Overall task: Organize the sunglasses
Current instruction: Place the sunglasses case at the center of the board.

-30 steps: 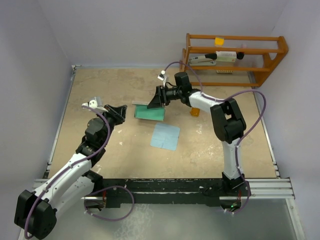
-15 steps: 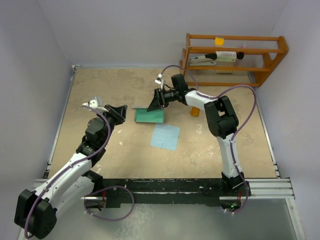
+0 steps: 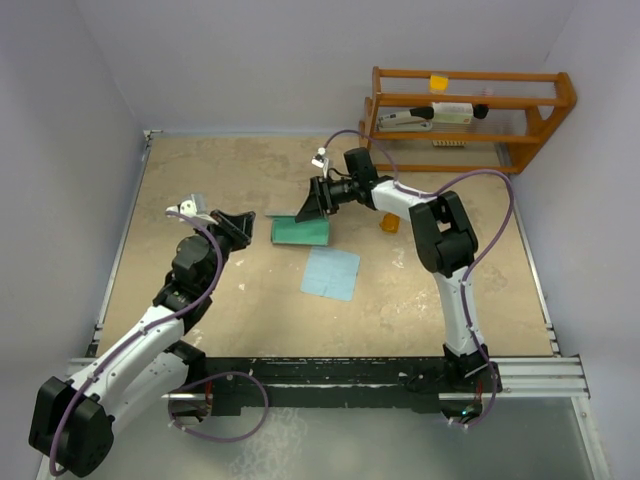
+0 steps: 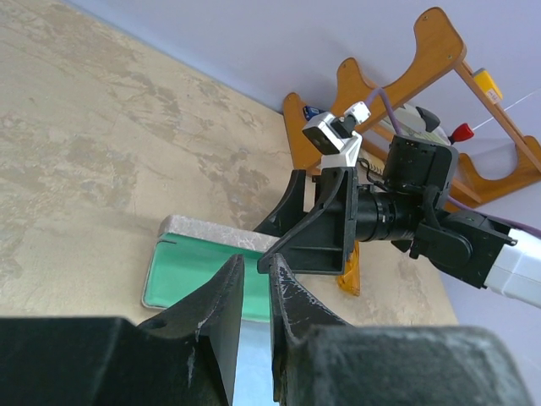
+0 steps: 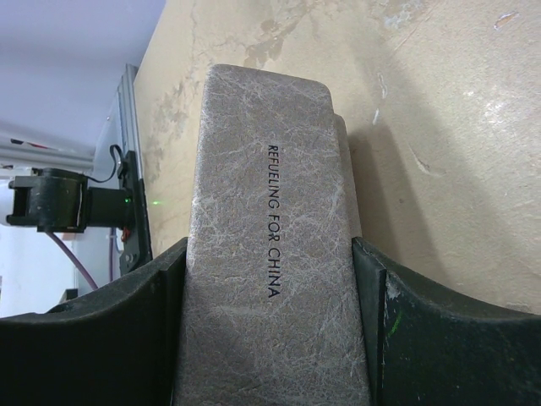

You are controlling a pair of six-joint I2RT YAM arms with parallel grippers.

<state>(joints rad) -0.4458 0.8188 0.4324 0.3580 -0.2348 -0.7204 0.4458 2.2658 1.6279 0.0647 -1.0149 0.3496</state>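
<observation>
The orange sunglasses (image 3: pixel 389 222) lie on the table just right of my right arm's wrist; in the left wrist view (image 4: pixel 352 275) they show partly behind that gripper. The grey case (image 3: pixel 300 231) lies open with its green lining up, also in the left wrist view (image 4: pixel 203 275). My right gripper (image 3: pixel 308 205) is shut on the case's raised grey lid (image 5: pixel 275 254), one finger on each side (image 5: pixel 269 245). My left gripper (image 3: pixel 246 220) is left of the case, nearly closed with a thin gap and empty (image 4: pixel 253 260).
A light blue cloth (image 3: pixel 331 273) lies flat in front of the case. A wooden rack (image 3: pixel 470 110) with small items stands at the back right, also in the left wrist view (image 4: pixel 423 68). Walls bound the table at left and back.
A second ago my right arm's elbow shifted left and the gripper lowered with the case. Since half a second ago nothing has visibly moved. The left arm is still.
</observation>
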